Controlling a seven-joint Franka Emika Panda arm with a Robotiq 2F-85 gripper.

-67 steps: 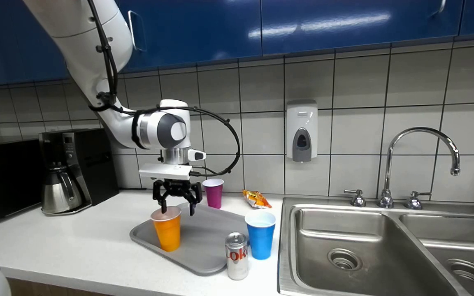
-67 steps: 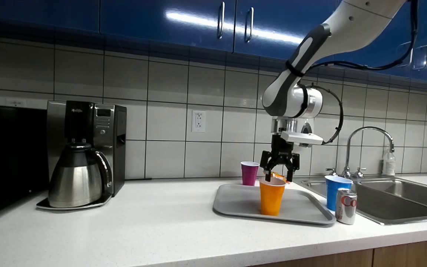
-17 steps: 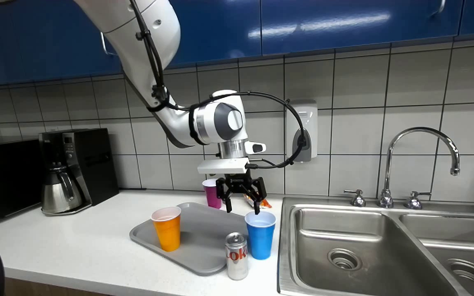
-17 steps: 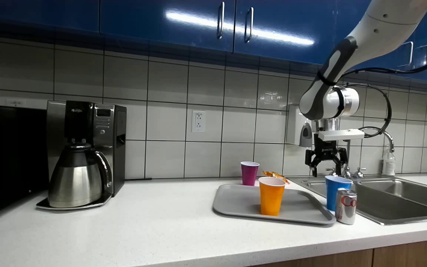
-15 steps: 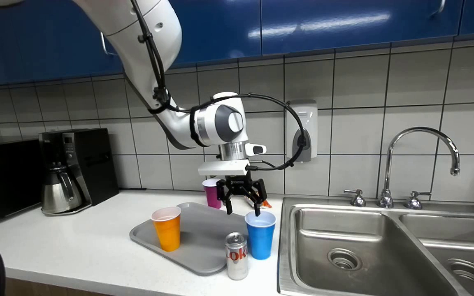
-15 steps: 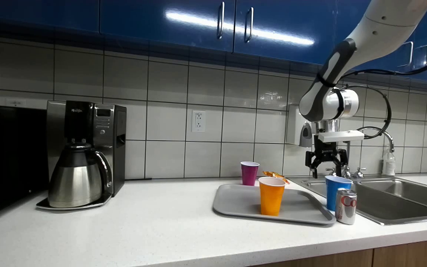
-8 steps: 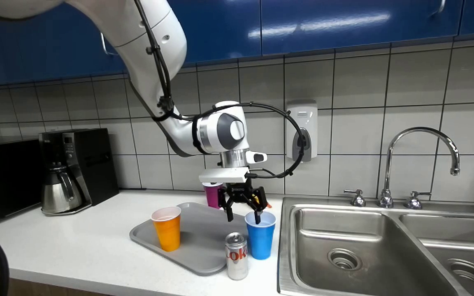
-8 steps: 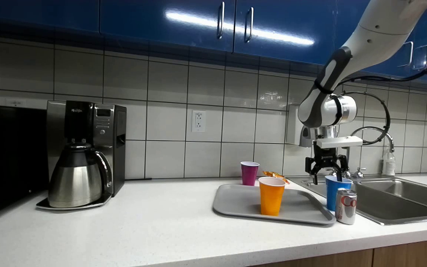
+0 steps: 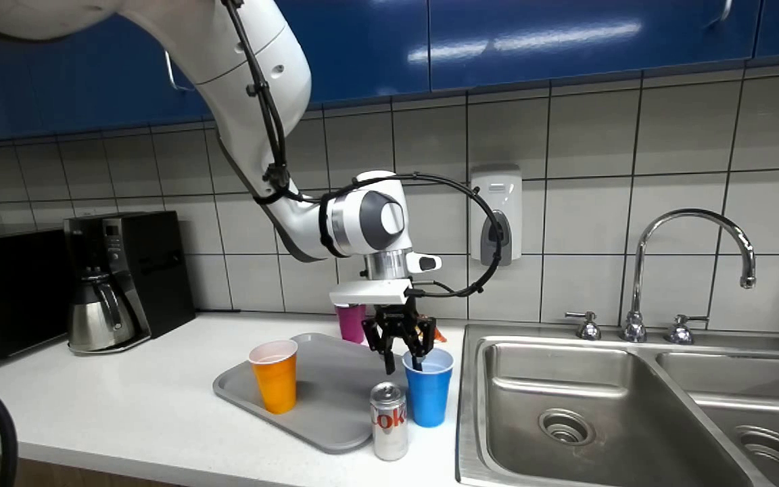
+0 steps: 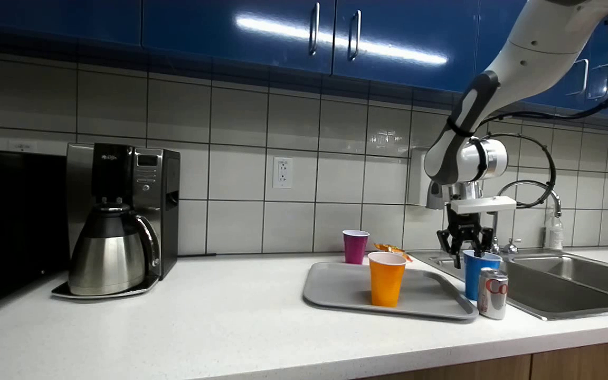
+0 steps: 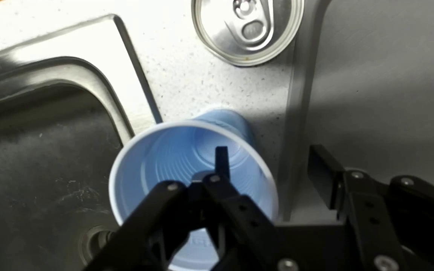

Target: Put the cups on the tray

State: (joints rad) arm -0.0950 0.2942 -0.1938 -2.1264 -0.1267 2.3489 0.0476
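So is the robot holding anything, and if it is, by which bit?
Nothing is held. The pincer is open: one finger is down inside the blue cup, the other hangs outside with a gap between it and the cup's wall.

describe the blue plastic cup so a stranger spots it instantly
Find the steel sink. Between it and the grey rectangular tray, on the white counter, stands the blue plastic cup. Unlike the silver drink can beside it, it is open-topped.
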